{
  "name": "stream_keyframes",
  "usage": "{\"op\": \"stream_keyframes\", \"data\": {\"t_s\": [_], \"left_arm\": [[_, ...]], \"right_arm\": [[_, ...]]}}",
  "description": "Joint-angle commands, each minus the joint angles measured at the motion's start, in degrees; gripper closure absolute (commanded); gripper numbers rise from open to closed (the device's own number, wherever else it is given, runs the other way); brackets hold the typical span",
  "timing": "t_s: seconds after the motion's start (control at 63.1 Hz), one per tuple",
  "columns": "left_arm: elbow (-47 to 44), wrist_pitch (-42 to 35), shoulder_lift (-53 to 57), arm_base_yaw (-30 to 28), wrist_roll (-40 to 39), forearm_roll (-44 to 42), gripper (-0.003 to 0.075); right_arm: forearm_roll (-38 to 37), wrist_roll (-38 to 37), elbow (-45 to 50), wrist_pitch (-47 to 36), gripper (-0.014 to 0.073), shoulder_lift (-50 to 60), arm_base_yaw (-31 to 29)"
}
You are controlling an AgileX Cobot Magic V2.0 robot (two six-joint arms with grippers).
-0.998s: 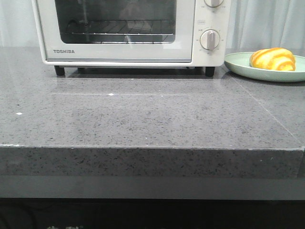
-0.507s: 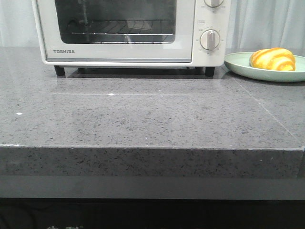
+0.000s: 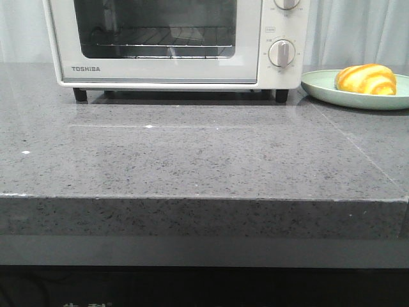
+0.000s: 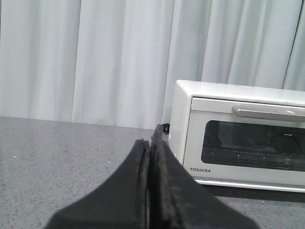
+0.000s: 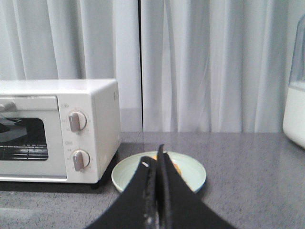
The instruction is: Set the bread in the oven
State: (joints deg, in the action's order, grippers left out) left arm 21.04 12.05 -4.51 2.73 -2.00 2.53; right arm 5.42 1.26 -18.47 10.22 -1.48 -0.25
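Note:
The bread (image 3: 365,79), a glossy golden-orange roll with pale stripes, lies on a pale green plate (image 3: 319,86) at the far right of the counter. In the right wrist view only an orange sliver of it (image 5: 176,167) shows behind the fingers. The off-white Toshiba oven (image 3: 172,41) stands at the back with its glass door closed; it also shows in the left wrist view (image 4: 238,136) and the right wrist view (image 5: 57,129). My left gripper (image 4: 148,143) is shut and empty, facing the oven's left side. My right gripper (image 5: 155,160) is shut and empty, in front of the plate. Neither arm shows in the front view.
Grey speckled stone counter (image 3: 192,160) with a front edge near the camera. White curtains (image 5: 190,62) hang behind. A white appliance with a clear top (image 5: 295,105) stands at the far right of the counter. Two knobs (image 3: 282,52) are on the oven's right panel.
Only the reflection in the oven's glass door has shifted a little. The bread, plate and oven have not moved.

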Motion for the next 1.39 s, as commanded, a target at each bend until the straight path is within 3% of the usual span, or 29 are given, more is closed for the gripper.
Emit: {"op": "stream_keyframes", "data": {"t_s": [0.0,0.269,0.808,0.887,1.014,1.093,1.156,1.378], "left_arm": [[7.2,2.1,-4.9,-0.1,-0.2,0.6,0.0739],[18.5,15.8,-17.7,-0.1,-0.2,0.6,0.0739],[18.4,16.2,-29.1,-0.1,-0.2,0.5,0.0739],[18.4,16.2,-29.7,-0.1,-0.2,0.4,0.0739],[18.4,15.4,-31.1,0.1,1.3,0.4,0.0739],[18.4,12.7,-32.3,1.9,1.5,1.6,0.0739],[18.6,10.0,-33.7,3.9,1.5,1.6,0.0739],[23.7,4.3,-42.4,14.8,1.5,1.6,0.0739]], "right_arm": [[-2.3,0.2,-7.0,1.1,0.0661,-4.4,-0.3],[-2.4,0.2,-18.6,13.2,0.0661,-17.2,-0.3],[-2.4,0.2,-18.7,19.0,0.0648,-33.3,-0.3],[-2.4,0.2,-18.7,19.6,0.0546,-34.2,-0.3],[-2.4,0.2,-18.7,19.7,0.0181,-34.4,-0.3],[-2.4,0.2,-18.7,19.9,0.0042,-34.4,-0.3],[-2.4,0.2,-18.7,20.0,-0.0003,-34.4,-0.3],[-2.4,0.2,-18.7,20.0,0.0001,-34.4,-0.3]]}}
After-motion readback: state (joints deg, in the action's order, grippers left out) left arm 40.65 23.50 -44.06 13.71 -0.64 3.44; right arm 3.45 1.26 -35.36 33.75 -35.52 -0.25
